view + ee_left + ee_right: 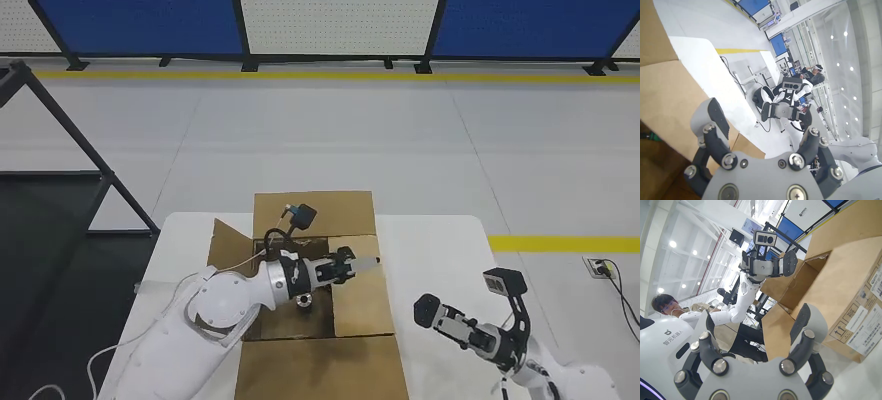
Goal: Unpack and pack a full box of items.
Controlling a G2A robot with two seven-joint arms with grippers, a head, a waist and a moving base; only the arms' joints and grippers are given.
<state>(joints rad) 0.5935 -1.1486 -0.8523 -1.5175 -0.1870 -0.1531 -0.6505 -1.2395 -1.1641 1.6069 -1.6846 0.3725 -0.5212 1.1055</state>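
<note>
Top view: the box (pixel 315 210) sits open on the table (pixel 440 250). The left gripper (pixel 352 268) hangs over one box flap, and the right gripper (pixel 425 310) is just beside the box.

Left wrist view: fingers (pixel 717 113) wide apart, empty — above the box.

Right wrist view: fingers (pixel 800 321) also spread, holding nothing — beside the box.

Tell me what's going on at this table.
A two-armed robot is at an open cardboard box on a white table. Its left gripper hangs over the box opening, open and empty. The right gripper, also open and empty, is off to the side of the box, above the table.
</note>
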